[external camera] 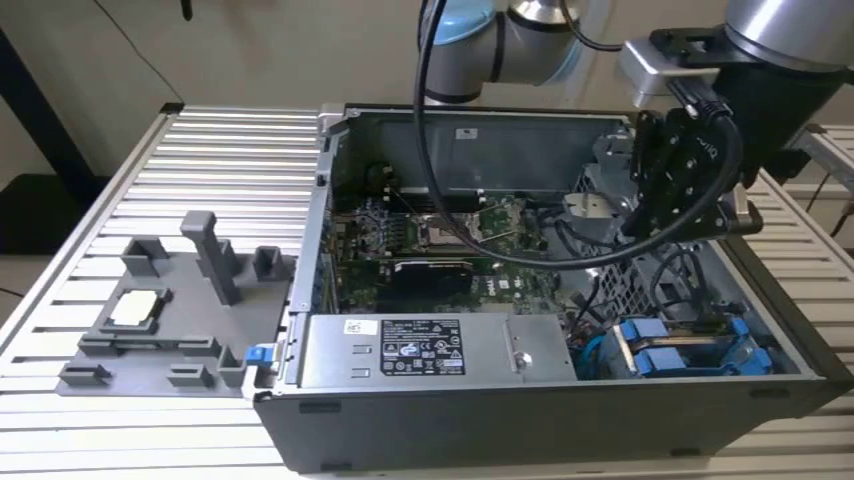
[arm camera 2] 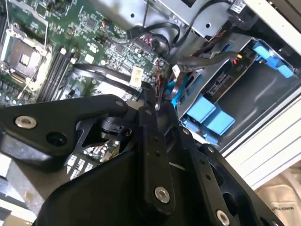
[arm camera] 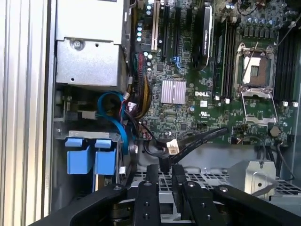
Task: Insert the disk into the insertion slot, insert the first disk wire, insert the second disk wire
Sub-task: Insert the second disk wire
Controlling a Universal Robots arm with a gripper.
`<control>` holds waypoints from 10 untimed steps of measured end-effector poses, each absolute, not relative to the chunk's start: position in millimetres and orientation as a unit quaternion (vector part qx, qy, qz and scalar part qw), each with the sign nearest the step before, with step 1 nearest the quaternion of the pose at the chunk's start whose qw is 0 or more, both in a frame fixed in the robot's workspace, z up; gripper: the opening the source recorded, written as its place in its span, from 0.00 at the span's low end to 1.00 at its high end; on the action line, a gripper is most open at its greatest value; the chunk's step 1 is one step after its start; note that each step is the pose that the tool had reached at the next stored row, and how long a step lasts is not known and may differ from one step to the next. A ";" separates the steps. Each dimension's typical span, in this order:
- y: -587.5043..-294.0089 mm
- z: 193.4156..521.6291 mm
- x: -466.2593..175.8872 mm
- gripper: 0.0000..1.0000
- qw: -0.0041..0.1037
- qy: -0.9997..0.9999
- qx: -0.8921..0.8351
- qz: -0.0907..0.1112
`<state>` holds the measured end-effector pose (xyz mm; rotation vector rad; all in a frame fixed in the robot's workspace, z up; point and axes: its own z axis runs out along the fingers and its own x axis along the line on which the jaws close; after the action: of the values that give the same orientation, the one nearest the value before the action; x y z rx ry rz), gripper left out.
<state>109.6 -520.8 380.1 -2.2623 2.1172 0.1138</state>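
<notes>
Hovering over the open case, gripper (arm camera: 164, 173) sits above the perforated wall of the slot (external camera: 617, 290). Fingers stand close together near a black wire plug (arm camera: 164, 164), though whether they have closed on it is hard to make out. Disk (external camera: 654, 355) lies in the slot with its blue tabs showing, just beside the power supply (external camera: 414, 350). Judged: disk step done, a wire step in hand. To do it well, hold the plug square to the disk's socket with the key side matched, and bring it in straight with no side drag. Loose cables crowd the gap between board (arm camera: 188, 94) and slot, so the path should clear them. A steady push should seat it; a tilted plug would likely jam.
</notes>
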 end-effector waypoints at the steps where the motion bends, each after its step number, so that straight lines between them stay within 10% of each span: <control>1: -520.9 379.1 108.5 0.27 0.021 0.680 -0.732 0.037; 10: -521.0 371.1 96.1 0.27 0.034 0.671 -0.740 0.021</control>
<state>96.1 -521.0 371.1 -2.2753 2.0638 0.0647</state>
